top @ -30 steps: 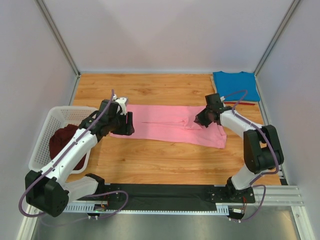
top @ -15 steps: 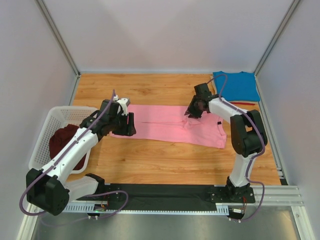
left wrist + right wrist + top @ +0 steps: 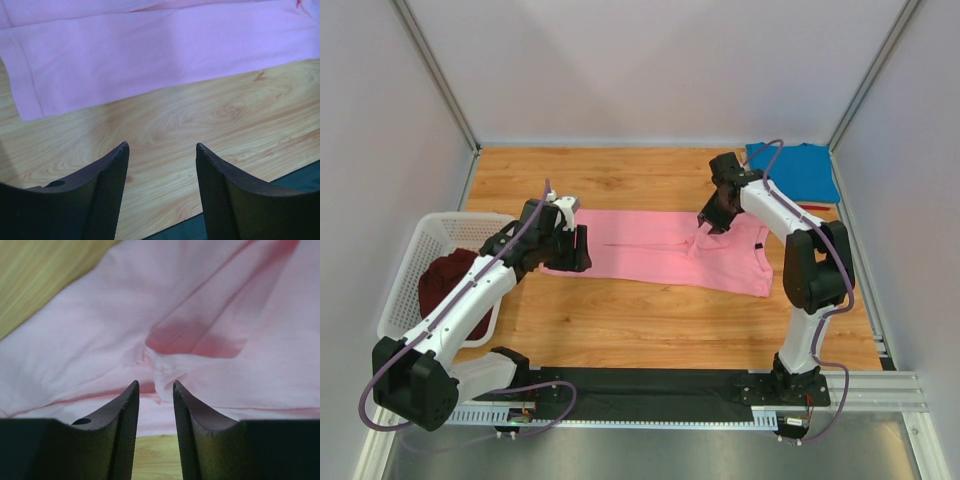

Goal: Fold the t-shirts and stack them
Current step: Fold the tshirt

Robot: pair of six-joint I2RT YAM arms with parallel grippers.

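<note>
Pink shirt [image 3: 660, 250] lies as a long strip across the middle of the table [image 3: 620, 320], folded lengthwise but not yet crosswise. Blue shirt [image 3: 792, 170], folded, sits in the far right corner. Maroon shirt [image 3: 445, 285] lies unfolded in the basket [image 3: 430, 225] at the left edge. Left gripper [image 3: 578, 248], jaws wide and empty, hovers at the strip's left end. Right gripper [image 3: 708, 225], jaws narrowly apart and holding nothing, hangs over a pucker near its right end.

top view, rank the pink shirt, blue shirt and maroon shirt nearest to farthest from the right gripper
From the right gripper:
1. Bright pink t-shirt: spread flat mid-table, directly beneath the gripper.
2. Folded blue t-shirt: far right corner, beyond the gripper.
3. Dark maroon t-shirt: across the table on the left, inside the white plastic lattice basket.
</note>
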